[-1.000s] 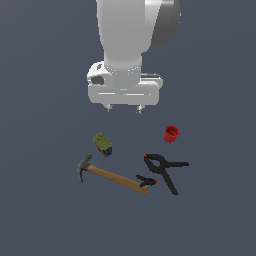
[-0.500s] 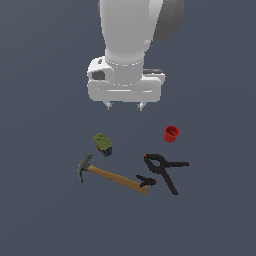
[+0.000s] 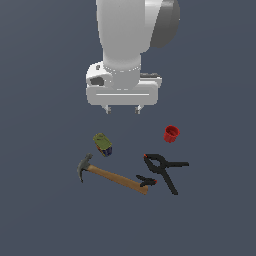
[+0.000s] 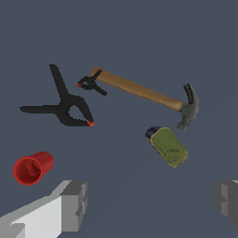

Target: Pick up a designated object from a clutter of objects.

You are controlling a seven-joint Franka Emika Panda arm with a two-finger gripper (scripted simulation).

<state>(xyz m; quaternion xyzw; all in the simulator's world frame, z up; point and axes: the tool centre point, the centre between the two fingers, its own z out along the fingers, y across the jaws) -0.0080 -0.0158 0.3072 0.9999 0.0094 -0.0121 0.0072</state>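
Gripper, fingers spread wide and empty, raised above the clutter; olive-green can lying below and just ahead of it, with hammer, clamps and red cup nearby

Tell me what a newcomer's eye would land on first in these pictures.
The big white arm hangs over the scene, its open gripper high above the dark floor and holding nothing. Below it, the bright red cup stands out toward the exterior view's right, lying apart from the rest. The wooden-handled hammer stretches across the front, with the small olive-green can just behind its head and the black spring clamps at its handle end.
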